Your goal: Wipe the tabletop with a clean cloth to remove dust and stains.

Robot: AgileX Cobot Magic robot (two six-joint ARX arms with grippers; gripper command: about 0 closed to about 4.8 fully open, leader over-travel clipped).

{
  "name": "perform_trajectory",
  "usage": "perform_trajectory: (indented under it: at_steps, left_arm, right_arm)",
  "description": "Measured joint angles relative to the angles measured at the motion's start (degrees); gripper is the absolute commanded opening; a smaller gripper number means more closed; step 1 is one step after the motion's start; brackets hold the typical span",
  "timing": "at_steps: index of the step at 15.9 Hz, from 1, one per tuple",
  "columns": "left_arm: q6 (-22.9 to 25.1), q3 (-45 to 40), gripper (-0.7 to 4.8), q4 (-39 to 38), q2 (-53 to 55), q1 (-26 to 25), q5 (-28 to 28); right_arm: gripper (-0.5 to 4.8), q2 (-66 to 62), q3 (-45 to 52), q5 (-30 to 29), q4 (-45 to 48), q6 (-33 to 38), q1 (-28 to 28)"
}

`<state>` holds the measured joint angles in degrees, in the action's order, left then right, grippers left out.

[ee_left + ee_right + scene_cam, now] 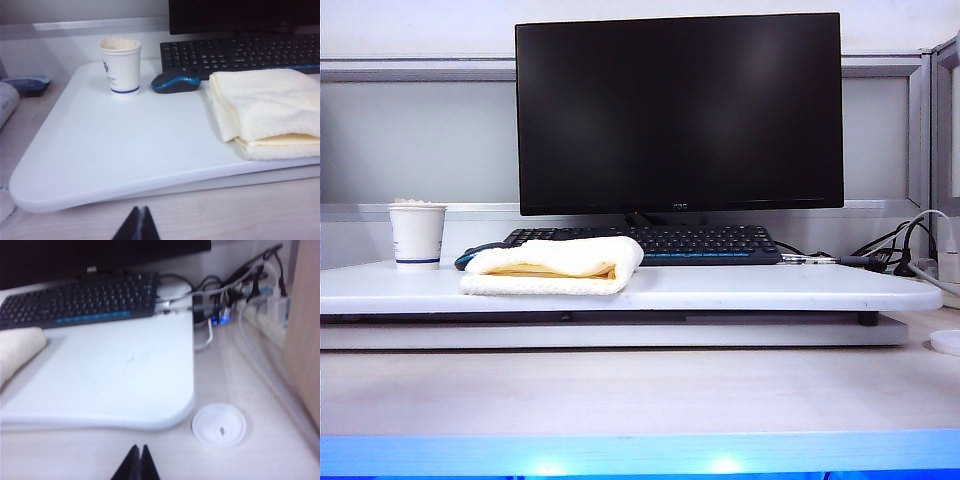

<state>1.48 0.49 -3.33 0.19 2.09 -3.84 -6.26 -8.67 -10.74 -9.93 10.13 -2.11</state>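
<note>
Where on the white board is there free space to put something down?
The tabletop is bare in front of the paper cup and mouse, left of the cloth. Its right end, between cloth and cables, is bare too. The back by the keyboard is crowded.

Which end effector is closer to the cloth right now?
Left, slightly. The left end effector sits shut off the tabletop's front edge, near the cloth. The right end effector, also shut, is moving by the right front corner.
</note>
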Motion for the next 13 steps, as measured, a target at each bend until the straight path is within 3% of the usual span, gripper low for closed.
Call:
perform_trajectory:
  at_steps: [3, 13]
  left_arm:
    - [0.0, 0.0, -0.05, -0.5, 0.0, 0.0, 0.0]
    - [0.0, 0.0, -0.05, -0.5, 0.0, 0.0, 0.0]
  right_arm:
    - [-0.06, 6.1, 3.5, -0.1, -2.5, 0.0, 0.0]
    - [-0.05, 6.0, 6.2, -1.3, -5.6, 0.0, 0.0]
